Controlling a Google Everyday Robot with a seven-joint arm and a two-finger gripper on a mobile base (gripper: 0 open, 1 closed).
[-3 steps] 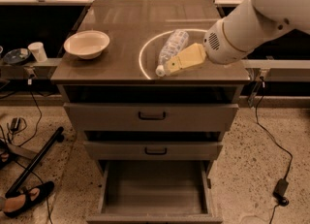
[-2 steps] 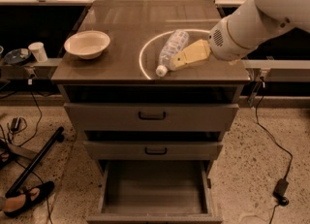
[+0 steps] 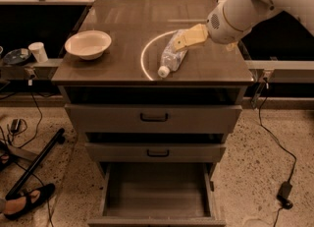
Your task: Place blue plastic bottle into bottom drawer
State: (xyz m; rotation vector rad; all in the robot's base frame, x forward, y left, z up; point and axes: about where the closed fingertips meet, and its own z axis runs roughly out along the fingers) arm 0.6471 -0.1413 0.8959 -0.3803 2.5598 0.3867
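A grey-brown cabinet (image 3: 152,118) with three drawers fills the middle of the view, and its flat top serves as the desk (image 3: 122,22). The white robot arm (image 3: 255,2) reaches in over the cabinet's right rear corner. The bottom drawer (image 3: 157,194), lowest in the cabinet, stands pulled out, its plain grey inside showing, while the two drawers above it are shut. A white bowl (image 3: 88,44) rests on the left side of the cabinet top. The blue plastic bottle (image 3: 172,58) lies on its side right of the cabinet top's centre, white cap pointing to the cabinet's front edge. The tan pincer (image 3: 190,37) sits at the bottle's rear end; whether it grips the bottle cannot be told
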